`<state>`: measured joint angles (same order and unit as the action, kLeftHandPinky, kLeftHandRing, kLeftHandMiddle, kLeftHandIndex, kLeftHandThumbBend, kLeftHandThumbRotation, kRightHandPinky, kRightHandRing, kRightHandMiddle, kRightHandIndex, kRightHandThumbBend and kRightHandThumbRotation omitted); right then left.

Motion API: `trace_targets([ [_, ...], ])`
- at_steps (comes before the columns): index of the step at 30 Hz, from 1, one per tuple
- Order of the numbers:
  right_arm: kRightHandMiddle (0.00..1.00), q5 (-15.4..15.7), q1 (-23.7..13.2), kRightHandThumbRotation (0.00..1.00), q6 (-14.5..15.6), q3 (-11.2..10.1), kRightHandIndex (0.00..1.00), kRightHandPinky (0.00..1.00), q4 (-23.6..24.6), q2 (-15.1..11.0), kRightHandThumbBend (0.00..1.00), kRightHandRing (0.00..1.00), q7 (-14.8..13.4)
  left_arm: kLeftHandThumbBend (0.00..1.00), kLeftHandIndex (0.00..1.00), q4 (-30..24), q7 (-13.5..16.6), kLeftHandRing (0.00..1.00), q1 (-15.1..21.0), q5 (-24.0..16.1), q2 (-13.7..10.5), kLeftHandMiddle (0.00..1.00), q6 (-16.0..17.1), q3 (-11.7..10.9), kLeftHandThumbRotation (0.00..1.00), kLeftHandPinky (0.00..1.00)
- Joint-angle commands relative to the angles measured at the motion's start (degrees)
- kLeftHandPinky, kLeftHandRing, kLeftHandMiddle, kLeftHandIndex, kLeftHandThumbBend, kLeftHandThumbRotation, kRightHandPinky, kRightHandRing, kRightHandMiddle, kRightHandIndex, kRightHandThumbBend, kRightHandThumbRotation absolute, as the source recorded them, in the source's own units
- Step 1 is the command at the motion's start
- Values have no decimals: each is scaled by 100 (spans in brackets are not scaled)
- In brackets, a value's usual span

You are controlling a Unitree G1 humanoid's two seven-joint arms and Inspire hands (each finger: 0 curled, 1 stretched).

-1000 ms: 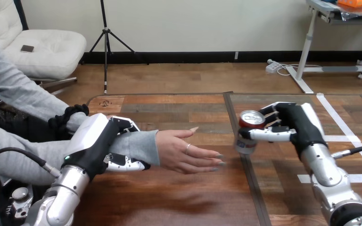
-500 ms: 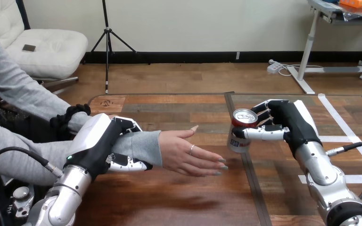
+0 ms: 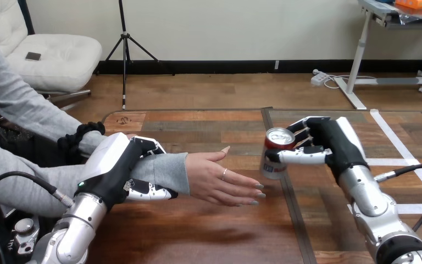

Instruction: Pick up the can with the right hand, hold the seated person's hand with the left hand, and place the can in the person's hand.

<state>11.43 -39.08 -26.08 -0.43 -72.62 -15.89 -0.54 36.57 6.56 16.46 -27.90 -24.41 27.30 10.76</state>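
Left hand (image 3: pixel 116 169): near left, fingers over the top and thumb underneath, closed round the person's forearm (image 3: pixel 162 168) just behind the wrist, on the grey sleeve. Likely reason: steady the arm so the hand makes a fixed target.
Table (image 3: pixel 198 231): wooden; bare boards in front of the held arm.
Person's hand (image 3: pixel 220 179): centre, reaching right from the sleeve. Palm turned partly down, fingers straight and together, thumb raised on the far side. Nothing in it. Reads as offered to receive.
Can (image 3: pixel 273 157): right of centre, just beyond the person's fingertips and a little farther back. Carried clear of the table, roughly upright with a slight lean, silver top showing. Not yet in the person's hand.
Right hand (image 3: pixel 332 144): right, a little farther back than the can. Wrapped on the can from its right side, thumb across the near face, fingers round the far face. A side grip leaves the can's base free to be set down.
Stage, as judged: pick-up done, wrist hold in place, delivery under way. Next move needs a short carry left to the person's hand.
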Motion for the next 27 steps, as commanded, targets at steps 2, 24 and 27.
trace_targets([
  [2,42,-9,-641,0,-259,53,46,34,417,33,76,37,-7,65,45,-227,135,33,645,112,-5,39,223,-135,0,28],
  [24,41,-22,-594,0,-596,136,45,32,546,214,76,35,127,65,45,-237,114,33,628,143,-2,40,237,-153,0,29],
  [27,41,-28,-593,0,-589,138,45,31,570,246,76,35,149,65,45,-250,98,33,627,150,1,40,217,-155,0,29],
])
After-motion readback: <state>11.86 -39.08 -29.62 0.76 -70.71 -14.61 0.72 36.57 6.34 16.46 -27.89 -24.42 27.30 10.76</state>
